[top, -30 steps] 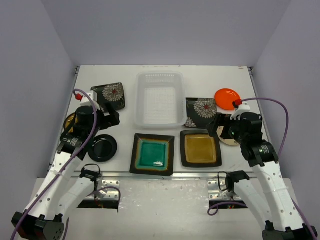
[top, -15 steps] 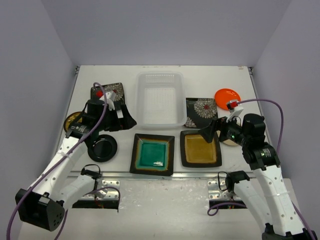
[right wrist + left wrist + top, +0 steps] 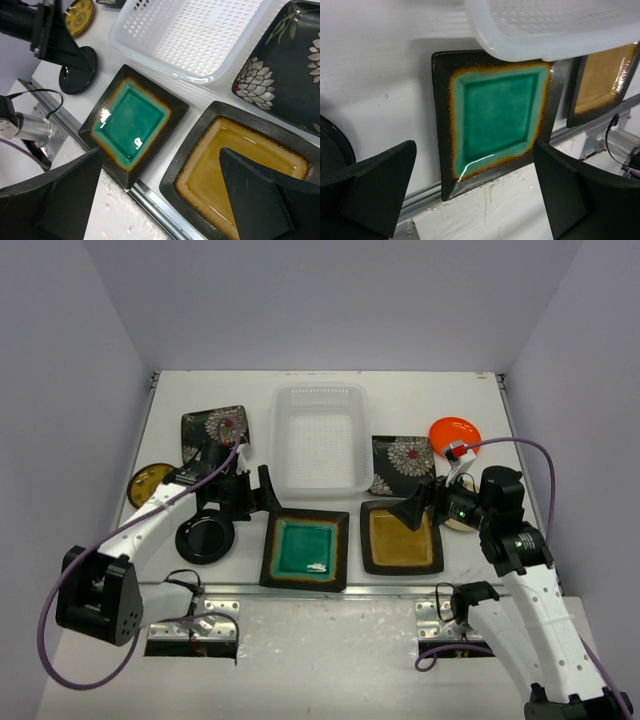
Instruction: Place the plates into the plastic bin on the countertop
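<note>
The plastic bin (image 3: 318, 440) stands at the centre back of the countertop (image 3: 470, 390), with nothing in it. In front of it lie the teal square plate (image 3: 305, 548) and the amber square plate (image 3: 401, 537). My left gripper (image 3: 262, 492) hangs open above the teal plate's (image 3: 495, 110) left rim, holding nothing. My right gripper (image 3: 412, 508) is open over the amber plate's (image 3: 235, 165) far edge, also holding nothing. Flowered black plates lie back left (image 3: 215, 430) and right of the bin (image 3: 402, 464). An orange round plate (image 3: 455, 436) sits back right.
A yellow patterned round plate (image 3: 150, 483) and a black round plate (image 3: 204, 536) lie at the left. A beige round plate (image 3: 460, 520) is mostly hidden under my right arm. A metal rail (image 3: 300, 590) runs along the front edge.
My left gripper has swung right and forward, from near the left flowered plate to the teal plate. My right gripper has shifted left over the amber plate. Both stayed open.
</note>
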Action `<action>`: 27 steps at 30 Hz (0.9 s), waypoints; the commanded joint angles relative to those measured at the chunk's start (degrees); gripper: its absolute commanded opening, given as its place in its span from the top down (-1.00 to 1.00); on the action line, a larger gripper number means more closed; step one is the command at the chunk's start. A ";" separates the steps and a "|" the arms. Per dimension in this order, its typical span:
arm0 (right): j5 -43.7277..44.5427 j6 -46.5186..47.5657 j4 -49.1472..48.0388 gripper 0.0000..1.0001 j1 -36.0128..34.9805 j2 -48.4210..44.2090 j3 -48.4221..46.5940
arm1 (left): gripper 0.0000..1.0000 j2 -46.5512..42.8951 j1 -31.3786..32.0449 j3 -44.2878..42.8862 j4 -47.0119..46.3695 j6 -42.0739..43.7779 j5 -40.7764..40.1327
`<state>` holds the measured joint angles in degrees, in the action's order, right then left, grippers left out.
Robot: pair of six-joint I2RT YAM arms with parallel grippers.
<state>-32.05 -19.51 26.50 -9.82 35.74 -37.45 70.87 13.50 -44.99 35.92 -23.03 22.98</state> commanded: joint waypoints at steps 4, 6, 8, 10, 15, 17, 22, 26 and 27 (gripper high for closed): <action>-2.86 0.42 -4.69 -0.98 0.24 -3.32 0.31 | -1.00 7.27 0.30 0.90 -6.12 -2.31 -3.15; -3.12 0.75 -4.73 -0.98 0.19 -3.80 0.31 | -1.00 7.42 0.30 2.59 -8.32 -4.23 -3.93; -3.42 0.80 -4.94 -0.98 0.16 -4.24 0.35 | -1.00 7.28 0.30 4.74 -10.04 -6.35 -4.82; -4.07 0.49 -5.90 -0.98 0.17 -4.60 0.89 | -1.00 7.27 0.97 6.61 -11.65 -8.23 -4.65; -6.17 -0.93 -8.50 -0.98 0.24 -5.05 2.67 | -0.93 9.37 3.96 10.91 -15.36 -10.17 -4.98; -6.80 -1.12 -8.63 -0.98 0.24 -4.92 2.67 | -0.87 9.13 4.40 11.97 -16.54 -10.05 -4.73; -7.24 -1.41 -8.76 -0.97 0.24 -5.35 2.83 | -0.64 8.25 4.61 15.39 -19.31 -9.49 -2.59; -8.03 -2.48 -11.36 -0.98 0.23 -6.98 4.50 | -0.21 9.33 5.07 17.33 -20.29 -9.76 -2.04; -8.41 -2.92 -12.01 -0.98 0.18 -7.25 4.88 | -0.18 9.49 5.18 17.44 -20.34 -10.14 -2.31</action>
<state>-38.28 -20.98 20.04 -9.82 29.96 -33.91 78.49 17.71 -30.42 16.35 -33.53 22.69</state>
